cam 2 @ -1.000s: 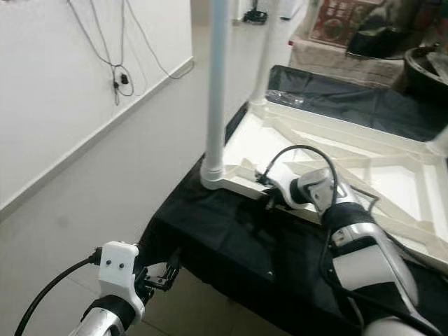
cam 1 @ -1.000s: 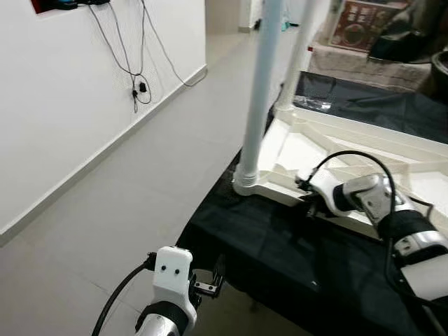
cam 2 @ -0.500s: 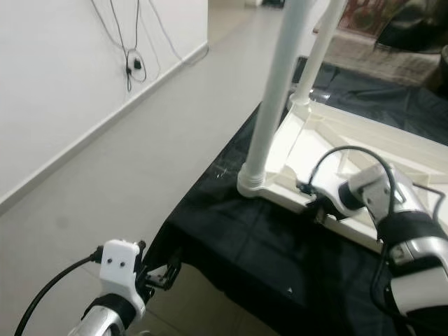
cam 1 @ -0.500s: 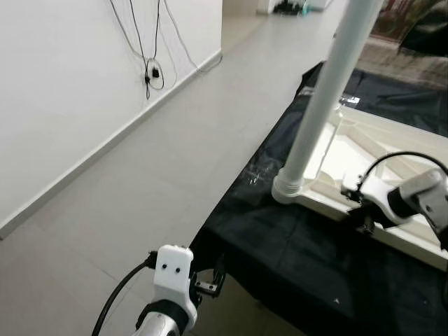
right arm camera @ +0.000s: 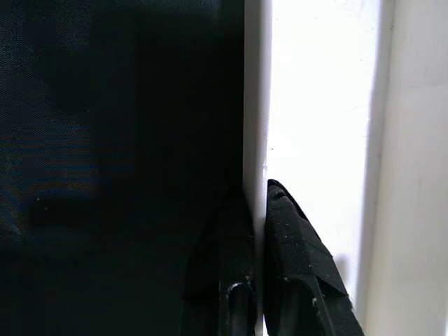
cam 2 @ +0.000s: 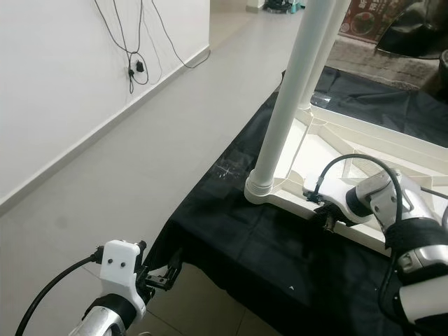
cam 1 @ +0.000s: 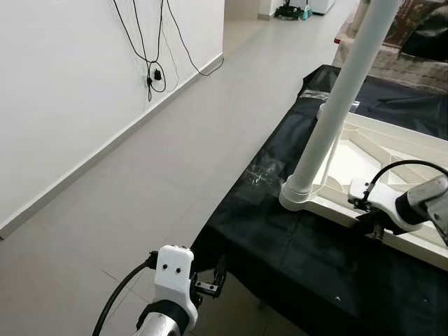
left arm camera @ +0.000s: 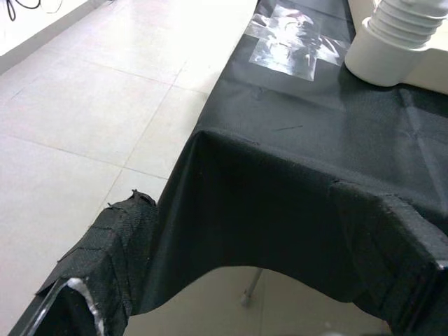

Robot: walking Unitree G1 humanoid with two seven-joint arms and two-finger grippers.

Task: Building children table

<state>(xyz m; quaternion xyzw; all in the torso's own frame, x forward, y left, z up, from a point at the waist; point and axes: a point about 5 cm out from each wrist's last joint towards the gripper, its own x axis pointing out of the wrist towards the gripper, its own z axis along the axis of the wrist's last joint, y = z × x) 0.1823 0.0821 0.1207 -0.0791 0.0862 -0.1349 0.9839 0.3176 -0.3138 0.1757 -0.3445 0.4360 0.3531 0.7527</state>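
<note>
Pale grey floor tiles (cam 1: 140, 175) run beside a white wall (cam 1: 63, 91) from which black cables (cam 1: 150, 49) hang. A matt black cloth (cam 1: 308, 266), woven and faintly creased, is draped over a low support, and on it the white moulded-plastic children's table top (cam 2: 364, 150) is laid upside down, its stiffening ribs showing. A smooth white tubular leg (cam 1: 329, 122) is seated upright in the ribbed round socket (left arm camera: 392, 38) at the near corner; a second leg (cam 2: 322, 49) is seen behind it.

The right gripper (right arm camera: 257, 238) is closed on the thin near rim of the table top, one taped black finger on each side of it. The left gripper (left arm camera: 245, 280) is held low and apart from the table, before the cloth's edge, its fingers spread and empty.

Several risks are judged from this hold. The rim is thin and glossy, so the pinch could slip if it is pulled. The tall leg could be levered loose if the top is tilted. The cloth could be dragged along, since it lies loose.
</note>
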